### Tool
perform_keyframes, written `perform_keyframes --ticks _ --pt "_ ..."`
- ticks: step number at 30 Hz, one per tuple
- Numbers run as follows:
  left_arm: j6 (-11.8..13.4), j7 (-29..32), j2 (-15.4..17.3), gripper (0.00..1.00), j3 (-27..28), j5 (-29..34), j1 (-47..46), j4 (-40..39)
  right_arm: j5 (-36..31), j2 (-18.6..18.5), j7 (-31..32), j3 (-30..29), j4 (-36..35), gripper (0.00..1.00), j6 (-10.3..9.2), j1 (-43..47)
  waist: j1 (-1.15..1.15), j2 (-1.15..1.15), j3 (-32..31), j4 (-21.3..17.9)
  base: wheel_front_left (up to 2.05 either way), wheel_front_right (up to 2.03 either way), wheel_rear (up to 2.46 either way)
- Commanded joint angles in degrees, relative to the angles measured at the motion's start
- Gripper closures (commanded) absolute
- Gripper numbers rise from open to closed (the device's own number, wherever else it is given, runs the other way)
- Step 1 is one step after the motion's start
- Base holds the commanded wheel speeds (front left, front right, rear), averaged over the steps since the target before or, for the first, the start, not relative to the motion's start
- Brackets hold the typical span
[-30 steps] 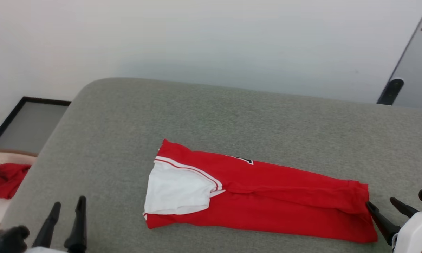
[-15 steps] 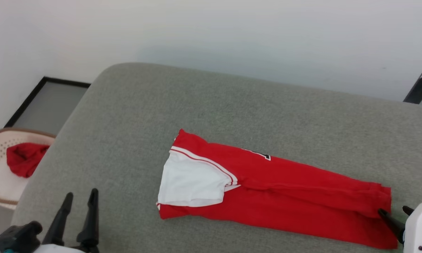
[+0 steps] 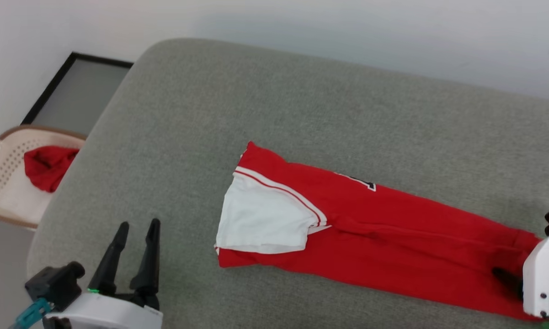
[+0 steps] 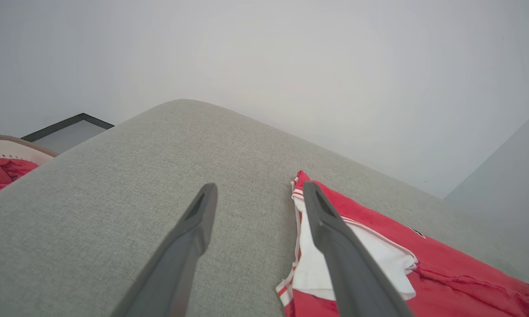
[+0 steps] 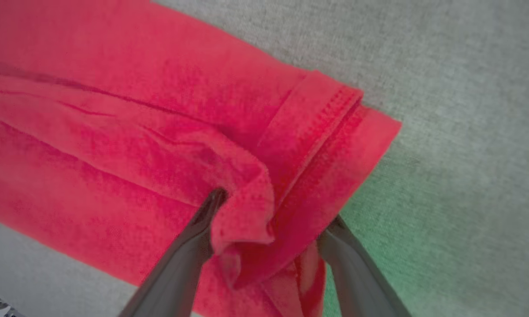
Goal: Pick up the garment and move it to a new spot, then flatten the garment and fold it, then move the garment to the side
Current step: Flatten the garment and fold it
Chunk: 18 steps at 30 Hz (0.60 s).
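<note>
The garment (image 3: 370, 237) lay folded into a long band on the grey cushion (image 3: 301, 100), white sleeve at the left end, hem at the right end near the cushion's near edge; part of the black number print showed at its far edge.

Compared with one second earlier, the whole head view had shifted, which indicated camera motion; the garment held the same shape and the same place on the cushion.

The right gripper (image 5: 276, 207) had changed position; earlier both fingers stood just beside the hem, off the cloth; now they were down on the hem corner. Its fingers were spread apart with a bunched fold of red cloth between them, each finger touching cloth; the jaws were not closed.

The left gripper (image 3: 139, 223) hung over bare cushion at the near left, fingers apart and empty, left of the sleeve and not touching it.

A pale perforated basket (image 3: 2, 173) stood beyond the cushion's left end; a plain red cloth (image 3: 48, 167) lay bunched in it.
</note>
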Motion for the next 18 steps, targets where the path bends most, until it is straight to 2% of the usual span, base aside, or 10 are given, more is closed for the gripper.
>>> perform_keyframes --ticks 1,3,4,12,18 --pt "-0.67 0.06 -0.63 0.00 0.18 0.79 -1.02 0.39 0.29 0.84 1.35 0.87 2.23 0.00 -0.07 -0.64 0.00 0.00 1.84 1.27 0.00 0.00 0.00" --pt "-1.15 0.06 -1.28 0.00 0.30 1.22 -1.51 0.86 1.23 1.42 2.28 1.69 3.97 0.00 -0.07 -1.16 0.00 0.00 2.19 1.45 0.00 0.00 0.00" --pt "-1.41 0.06 -1.44 0.00 0.35 1.57 -1.74 1.12 1.90 1.64 2.68 2.06 4.68 1.00 -0.07 -1.54 0.00 0.00 2.33 1.50 0.00 0.00 0.00" --pt "-2.34 0.06 -3.41 0.00 1.55 5.03 -2.32 2.80 4.07 0.57 2.95 2.56 7.56 1.00 -0.07 -3.64 0.00 0.00 2.35 1.71 0.00 0.00 0.00" --pt "-3.26 0.06 -3.99 0.00 2.58 5.54 -1.70 4.15 3.99 -2.15 0.95 1.24 7.80 1.00 -0.12 -5.52 0.00 0.00 0.88 0.85 0.00 0.00 0.00"
